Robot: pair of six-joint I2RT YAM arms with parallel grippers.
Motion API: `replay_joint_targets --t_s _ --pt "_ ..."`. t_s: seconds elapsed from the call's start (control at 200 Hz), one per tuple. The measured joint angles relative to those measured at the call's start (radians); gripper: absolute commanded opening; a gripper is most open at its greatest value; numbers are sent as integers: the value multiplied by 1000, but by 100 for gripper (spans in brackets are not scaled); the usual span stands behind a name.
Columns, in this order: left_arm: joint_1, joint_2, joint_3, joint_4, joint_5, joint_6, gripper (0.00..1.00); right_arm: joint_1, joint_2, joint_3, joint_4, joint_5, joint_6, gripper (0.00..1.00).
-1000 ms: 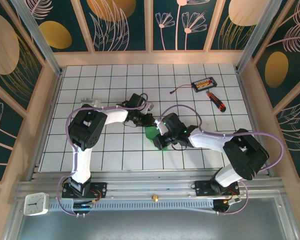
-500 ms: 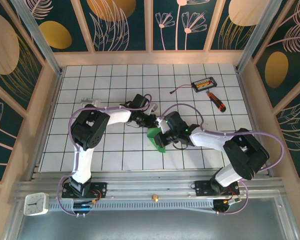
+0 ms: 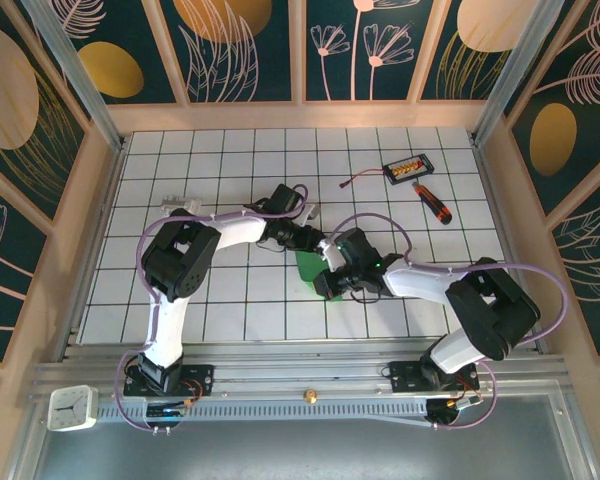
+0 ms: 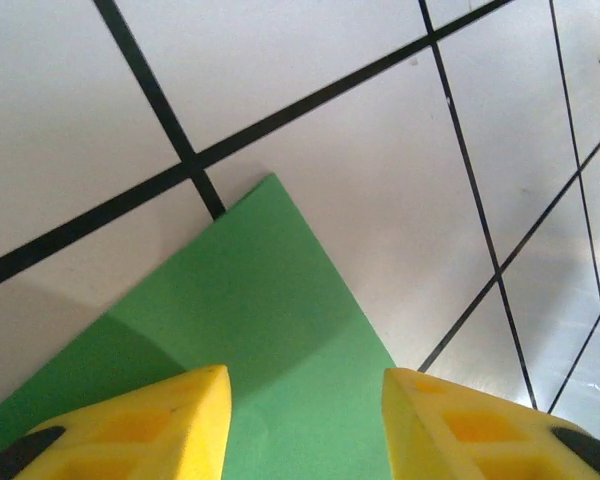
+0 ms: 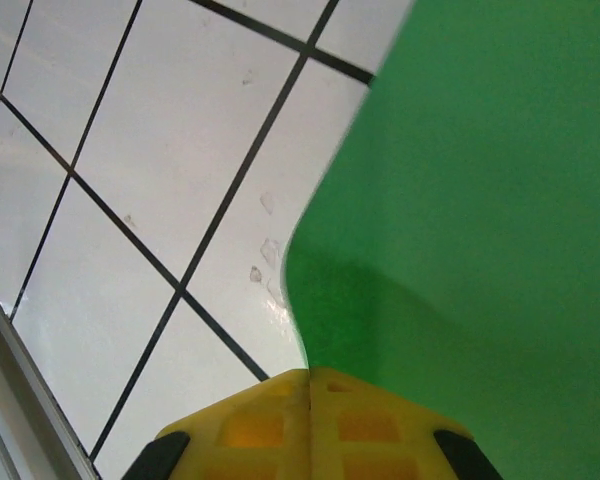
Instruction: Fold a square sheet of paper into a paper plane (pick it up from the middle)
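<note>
The square sheet of paper (image 3: 313,274) is bright green and creased to a small shape on the tiles at the table's middle, partly hidden under both wrists. Whether it has the form of a paper plane I cannot tell. My left gripper (image 3: 307,240) hovers at its far edge. In the left wrist view, its yellow fingers (image 4: 170,415) stand apart over the flat green paper (image 4: 265,300), holding nothing. My right gripper (image 3: 329,272) is shut on the paper's curled edge (image 5: 480,200), which runs into the seam between its pads (image 5: 270,420).
A small black box with orange parts (image 3: 406,167) and a black-and-orange screwdriver (image 3: 432,202) lie at the back right. A pale small object (image 3: 180,205) lies at the back left. Wooden walls ring the tiled table (image 3: 220,310). A clock (image 3: 70,407) sits at the near left.
My left gripper has opened and let go of the paper's far edge. Both wrists have shifted slightly right, and the paper lies flatter under the left fingers.
</note>
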Motion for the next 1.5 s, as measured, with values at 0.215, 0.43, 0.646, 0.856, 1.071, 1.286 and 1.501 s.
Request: replay_joint_targets --t_s 0.215,0.43,0.646,0.856,1.071,1.286,1.501 --pt "0 -76 -24 13 -51 -29 46 -7 -20 -31 42 -34 26 1" --pt "1 -198 -158 61 -60 -102 23 -10 -20 -32 76 -51 53 1" --pt "1 -171 -175 58 -58 -108 13 -10 -20 -32 109 -58 77 1" --pt "1 -71 -94 16 -53 -53 9 -11 0 -26 112 -74 76 2" --pt "2 -17 -37 -37 -53 22 8 -30 42 14 109 -97 75 3" --pt "2 1 1 -80 -65 87 9 -57 72 29 109 -111 66 4" --pt "2 10 16 -90 -68 114 8 -86 104 37 109 -134 45 5"
